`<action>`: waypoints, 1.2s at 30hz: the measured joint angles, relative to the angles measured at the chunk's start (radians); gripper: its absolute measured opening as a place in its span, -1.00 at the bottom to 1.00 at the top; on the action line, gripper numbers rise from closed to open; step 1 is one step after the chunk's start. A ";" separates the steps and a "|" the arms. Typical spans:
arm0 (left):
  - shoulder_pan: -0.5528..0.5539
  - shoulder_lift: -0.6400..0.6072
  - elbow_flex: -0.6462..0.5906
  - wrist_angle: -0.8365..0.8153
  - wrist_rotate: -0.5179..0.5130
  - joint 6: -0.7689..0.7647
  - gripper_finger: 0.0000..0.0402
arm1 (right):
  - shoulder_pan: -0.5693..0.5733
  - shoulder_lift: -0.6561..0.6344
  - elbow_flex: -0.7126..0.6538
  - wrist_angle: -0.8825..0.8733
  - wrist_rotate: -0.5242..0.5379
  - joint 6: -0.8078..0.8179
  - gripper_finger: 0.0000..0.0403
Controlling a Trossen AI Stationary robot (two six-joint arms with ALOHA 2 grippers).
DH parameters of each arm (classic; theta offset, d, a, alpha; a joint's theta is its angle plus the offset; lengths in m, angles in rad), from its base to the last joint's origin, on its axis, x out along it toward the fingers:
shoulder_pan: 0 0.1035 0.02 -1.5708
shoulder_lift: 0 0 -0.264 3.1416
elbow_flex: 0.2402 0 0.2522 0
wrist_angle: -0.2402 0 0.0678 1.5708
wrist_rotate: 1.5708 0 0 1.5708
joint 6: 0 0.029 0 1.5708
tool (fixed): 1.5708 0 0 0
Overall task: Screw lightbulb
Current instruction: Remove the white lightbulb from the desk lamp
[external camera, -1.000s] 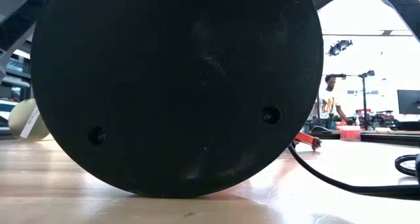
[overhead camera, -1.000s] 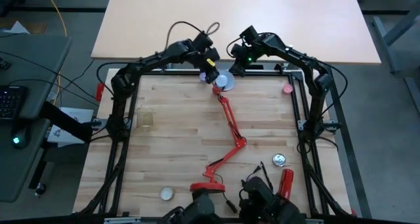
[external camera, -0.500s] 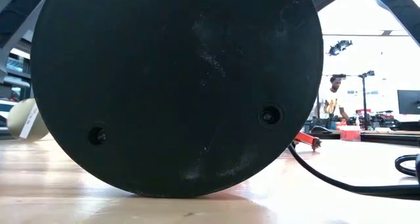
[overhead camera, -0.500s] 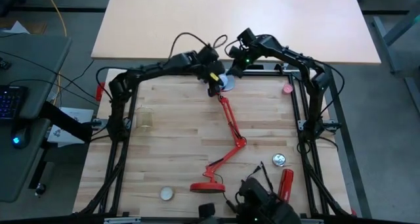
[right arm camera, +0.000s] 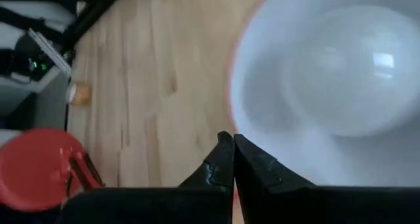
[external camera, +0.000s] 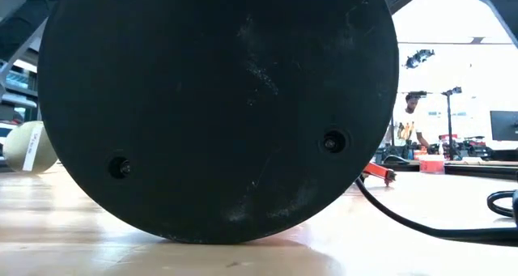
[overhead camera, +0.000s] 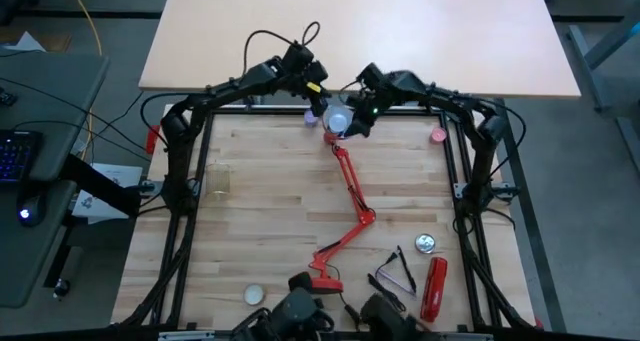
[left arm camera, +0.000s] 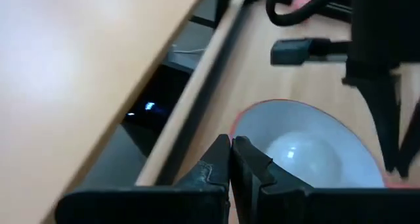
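A red desk lamp lies on the wooden table, its black base [external camera: 218,106] turned with its underside toward the low view. Its jointed arm [overhead camera: 352,196] runs to the white-lined shade [overhead camera: 337,121] at the far edge. The white lightbulb [left arm camera: 308,155] sits inside the shade; it also shows in the right wrist view [right arm camera: 357,66]. My left gripper [overhead camera: 318,101] is shut, its tips [left arm camera: 231,148] at the shade's rim on the far left side. My right gripper [overhead camera: 355,121] is shut at the shade's right side. My left gripper's shut tips stand right at the shade's rim [left arm camera: 235,127]; I cannot tell whether they touch it. My right gripper is shut beside the shade's red rim [right arm camera: 228,115], with nothing between its fingers. The shade stays low over the table at the end of the lamp's arm.
A clear cup [overhead camera: 220,181] stands at the left, and a white disc [overhead camera: 255,294] lies near the front. A round tin [overhead camera: 427,244], glasses [overhead camera: 395,276] and a red cylinder [overhead camera: 432,286] lie at the right front. A cream ball [external camera: 28,146] and a black cable [external camera: 421,227] lie by the base. A person stands in the room behind.
My left gripper went down toward the shade, then drew back toward the table's far edge. My right gripper has come nearer to the shade from the right. The shade has shifted slightly toward the left.
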 joint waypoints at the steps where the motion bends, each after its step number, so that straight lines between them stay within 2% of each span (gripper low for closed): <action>1: -0.001 0.004 0.000 0.001 0.008 0.000 -1.00 | 0.017 -0.019 -0.039 0.064 0.011 0.047 -1.00; 8: -0.036 0.006 0.000 0.029 0.036 0.094 -1.00 | 0.076 -0.127 -0.273 0.512 0.193 0.415 -1.00; 12: -0.051 0.018 0.000 0.045 0.000 0.141 -1.00 | 0.101 -0.140 -0.312 0.634 0.285 0.538 -1.00; 18: -0.033 0.036 0.001 0.045 -0.018 0.165 -1.00 | 0.152 -0.140 -0.312 0.676 0.348 0.597 -1.00; 24: -0.031 0.068 0.000 0.004 0.027 0.171 -1.00 | 0.182 -0.140 -0.312 0.670 0.439 0.599 -1.00; 29: -0.048 0.072 0.000 0.014 -0.071 0.190 -1.00 | 0.172 -0.140 -0.312 0.668 0.468 0.610 -1.00; 36: -0.052 0.090 0.001 0.009 -0.084 0.203 -1.00 | 0.173 -0.137 -0.312 0.655 0.540 0.616 -1.00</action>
